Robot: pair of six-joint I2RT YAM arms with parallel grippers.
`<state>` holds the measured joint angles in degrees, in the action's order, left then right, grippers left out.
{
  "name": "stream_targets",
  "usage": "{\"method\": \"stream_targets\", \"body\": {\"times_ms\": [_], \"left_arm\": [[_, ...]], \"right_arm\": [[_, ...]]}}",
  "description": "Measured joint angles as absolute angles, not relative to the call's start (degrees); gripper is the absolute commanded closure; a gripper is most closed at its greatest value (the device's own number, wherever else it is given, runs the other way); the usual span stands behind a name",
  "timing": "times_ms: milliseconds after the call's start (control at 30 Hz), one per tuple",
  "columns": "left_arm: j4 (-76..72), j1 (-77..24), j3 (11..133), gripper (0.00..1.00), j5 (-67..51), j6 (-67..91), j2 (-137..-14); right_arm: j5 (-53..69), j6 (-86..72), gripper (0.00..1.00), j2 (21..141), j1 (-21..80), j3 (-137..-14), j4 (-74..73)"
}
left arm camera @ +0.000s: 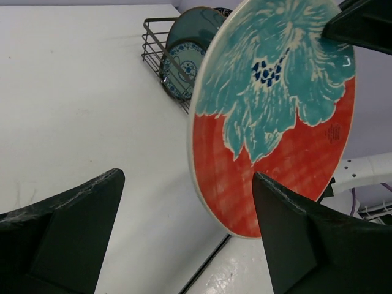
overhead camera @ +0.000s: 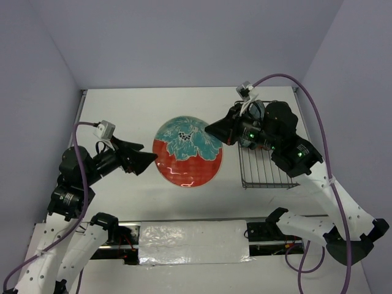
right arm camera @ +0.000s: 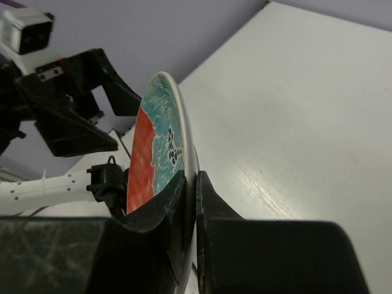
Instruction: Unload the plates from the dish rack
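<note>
My right gripper is shut on the rim of the large teal-and-red mottled plate and holds it above the table, between the two arms. In the right wrist view the plate stands edge-on between the fingers. My left gripper is open just left of the plate, its fingers astride the lower rim without touching it. The dish rack lies at the right under my right arm. In the left wrist view the rack still holds a teal plate and a blue-patterned plate.
The white table spreads left and behind the plate. A strip of clear plastic sheet runs along the near edge between the arm bases. Purple cables loop over the right arm.
</note>
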<state>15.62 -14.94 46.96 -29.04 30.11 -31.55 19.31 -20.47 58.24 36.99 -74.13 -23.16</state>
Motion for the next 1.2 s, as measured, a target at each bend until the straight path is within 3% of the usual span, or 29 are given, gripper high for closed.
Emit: {"method": "stream_targets", "body": {"times_ms": [167, 267, 300, 367, 400, 467, 500, 567, 633, 900, 1200], "left_arm": [[13.17, -14.94, 46.04, 0.16, -30.48, 32.36, -33.58], [10.00, -14.94, 43.86, 0.42, -32.86, 35.11, -33.87], [8.80, -14.94, 43.27, 0.61, -33.78, 35.92, -34.02], [7.09, -15.03, 42.57, 0.79, -35.33, 37.43, -34.33], [7.01, -15.11, 42.30, 0.92, -35.79, 38.26, -34.41], [5.48, -14.83, 41.95, 1.00, -37.12, 40.60, -34.39], [4.89, -14.83, 41.91, 1.00, -37.58, 42.00, -34.30], [3.68, -14.70, 41.58, 1.00, -37.41, 43.22, -33.95], [2.15, -14.85, 40.42, 1.00, -36.03, 43.51, -33.04], [14.06, -15.42, 38.35, 1.00, -18.72, 45.74, -36.58], [15.05, -12.34, 42.61, 1.00, -5.15, 50.39, -60.97]], "right_arm": [[22.46, -21.87, 1.00, 57.65, 36.99, -71.85, -16.58], [23.88, -22.98, 1.00, 57.71, 36.99, -69.97, -14.00], [24.27, -23.29, 1.00, 57.76, 36.99, -69.32, -13.15], [24.38, -23.79, 1.00, 58.00, 36.99, -68.05, -11.70], [24.43, -23.79, 1.00, 58.11, 36.95, -67.55, -11.14], [24.08, -23.07, 1.00, 58.22, 36.14, -66.70, -9.78], [24.25, -23.11, 1.00, 58.26, 35.86, -66.54, -9.30], [24.27, -23.00, 0.64, 58.24, 35.77, -66.35, -8.08], [23.40, -24.62, 0.01, 58.22, 35.81, -66.28, -6.72], [4.34, -26.37, 0.00, 48.77, 32.99, -61.36, -10.48], [-3.92, -25.30, 0.00, 35.55, 32.58, -59.77, -15.75]]}}
